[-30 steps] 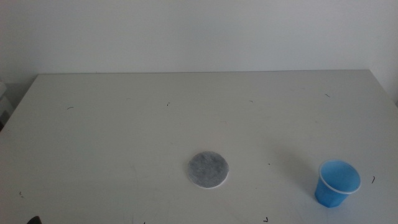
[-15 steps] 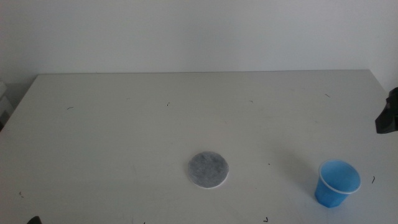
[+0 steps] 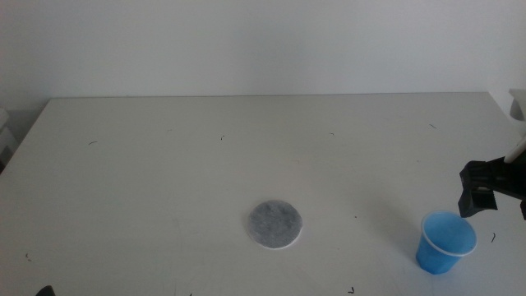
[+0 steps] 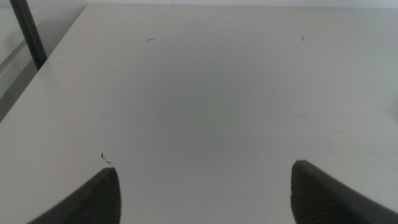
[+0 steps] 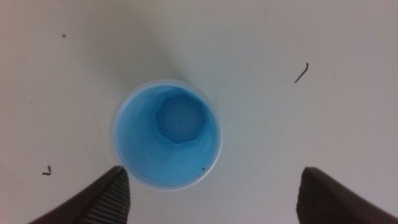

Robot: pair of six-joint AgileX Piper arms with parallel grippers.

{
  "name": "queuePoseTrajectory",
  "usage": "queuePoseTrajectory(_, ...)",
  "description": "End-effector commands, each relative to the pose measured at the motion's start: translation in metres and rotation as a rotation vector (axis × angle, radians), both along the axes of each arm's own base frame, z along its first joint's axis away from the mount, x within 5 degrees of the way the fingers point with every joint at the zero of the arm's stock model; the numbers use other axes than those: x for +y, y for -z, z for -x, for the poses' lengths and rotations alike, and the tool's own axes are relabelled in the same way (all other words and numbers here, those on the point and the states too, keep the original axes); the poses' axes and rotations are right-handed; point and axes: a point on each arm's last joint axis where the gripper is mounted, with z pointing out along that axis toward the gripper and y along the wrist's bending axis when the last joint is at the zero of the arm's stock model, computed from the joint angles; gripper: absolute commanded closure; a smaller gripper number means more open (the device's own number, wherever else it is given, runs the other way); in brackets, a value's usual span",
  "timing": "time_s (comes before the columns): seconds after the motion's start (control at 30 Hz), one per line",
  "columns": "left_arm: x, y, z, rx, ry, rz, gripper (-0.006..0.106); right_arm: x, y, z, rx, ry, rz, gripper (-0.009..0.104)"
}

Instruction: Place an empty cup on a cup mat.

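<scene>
Cup (image 3: pixel 445 242), bright blue with pale rim, stands upright and empty; right gripper (image 3: pixel 477 188) above it, jaws apart; grey mat (image 3: pixel 275 224) well apart.

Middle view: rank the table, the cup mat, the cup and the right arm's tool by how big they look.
1. Table, by far the largest.
2. Cup mat and cup: about alike, so I won't rank them.
Right tool: looks about as big as the cup, but the picture's edge cuts it off and it is higher up, so unsure.
</scene>
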Motion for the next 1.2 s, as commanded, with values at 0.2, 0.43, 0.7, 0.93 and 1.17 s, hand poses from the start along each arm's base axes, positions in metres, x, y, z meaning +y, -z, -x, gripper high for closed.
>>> queuePoseTrajectory(0.2, 0.0, -0.008, -0.001, -0.075, 0.0, 0.015, -0.005, 0.001, 0.026, -0.013, -0.05, -0.002, 0.001, 0.004)
queuePoseTrajectory(0.43, 0.0, -0.008, -0.001, -0.075, 0.0, 0.015, -0.005, 0.003, 0.057, -0.024, -0.011, -0.001, 0.007, 0.01)
queuePoseTrajectory(0.7, 0.0, -0.008, -0.001, -0.075, 0.0, 0.015, -0.005, 0.004, 0.073, -0.034, 0.0, -0.001, 0.009, 0.034)
queuePoseTrajectory(0.93, 0.0, -0.008, -0.001, -0.075, 0.0, 0.015, -0.005, 0.005, 0.072, -0.035, -0.01, 0.02, 0.001, 0.065)
queuePoseTrajectory(1.17, 0.0, -0.008, -0.001, -0.075, 0.0, 0.015, -0.005, 0.004, 0.073, -0.034, -0.008, 0.033, -0.002, 0.094)
